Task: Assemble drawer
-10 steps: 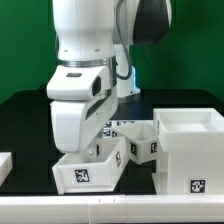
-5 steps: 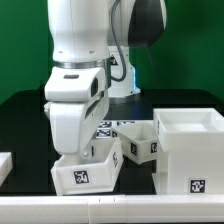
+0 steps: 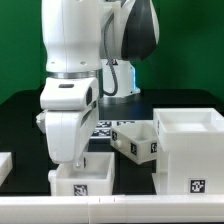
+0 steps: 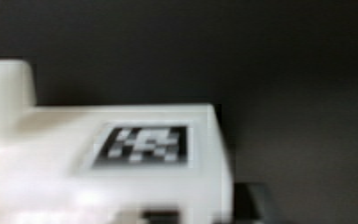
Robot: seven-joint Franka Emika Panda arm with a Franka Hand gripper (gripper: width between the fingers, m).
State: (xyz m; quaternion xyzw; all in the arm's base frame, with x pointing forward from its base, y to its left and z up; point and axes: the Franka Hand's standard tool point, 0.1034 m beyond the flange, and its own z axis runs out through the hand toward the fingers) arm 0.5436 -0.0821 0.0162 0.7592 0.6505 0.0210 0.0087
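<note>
The pincer [image 3: 76, 160] hung in the tray [image 3: 83, 184] below it, clamped nearly shut. A second tray [image 3: 136, 141] and the housing [image 3: 190, 152] stood to the exterior view's right.

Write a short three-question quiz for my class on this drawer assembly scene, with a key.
1. True or false: the housing stands on the exterior view's right.
2. Which thing is the tool lowered over? A: the nearer tray. B: the housing. C: the marker board.
3. How many trays show in the exterior view?

Key: 1 true. 2 A. 3 two, the nearer tray and the farther tray.
</note>
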